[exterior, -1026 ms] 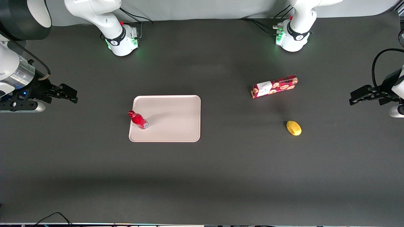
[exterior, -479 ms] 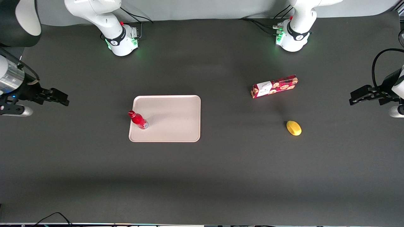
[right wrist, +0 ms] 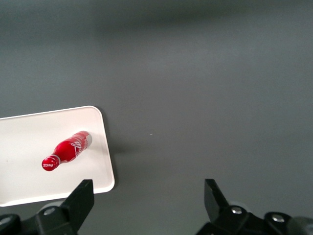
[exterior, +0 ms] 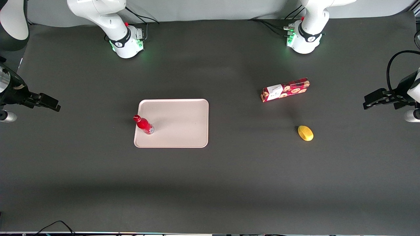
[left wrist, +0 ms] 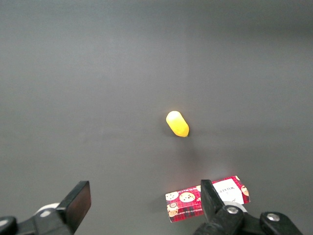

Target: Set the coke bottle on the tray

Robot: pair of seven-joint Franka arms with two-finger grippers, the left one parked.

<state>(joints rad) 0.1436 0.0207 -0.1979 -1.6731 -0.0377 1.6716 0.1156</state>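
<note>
Front view: the coke bottle (exterior: 143, 124) lies on the tray (exterior: 177, 123), at its nine o'clock edge. The gripper (exterior: 49, 103) hangs well apart toward the working arm's end of the bench (exterior: 210, 180). Right wrist view: fingers (right wrist: 80, 200) spread wide, empty; coke bottle (right wrist: 66, 150) on tray (right wrist: 29, 142)

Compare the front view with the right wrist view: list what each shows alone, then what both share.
Only the front view shows the snack box, the yellow object and the arm bases. Only the right wrist view shows the open pincer close up, with nothing between its fingers. Both show the coke bottle lying on the tray near the rim toward the working arm's end, the pincer well clear of it.
</note>
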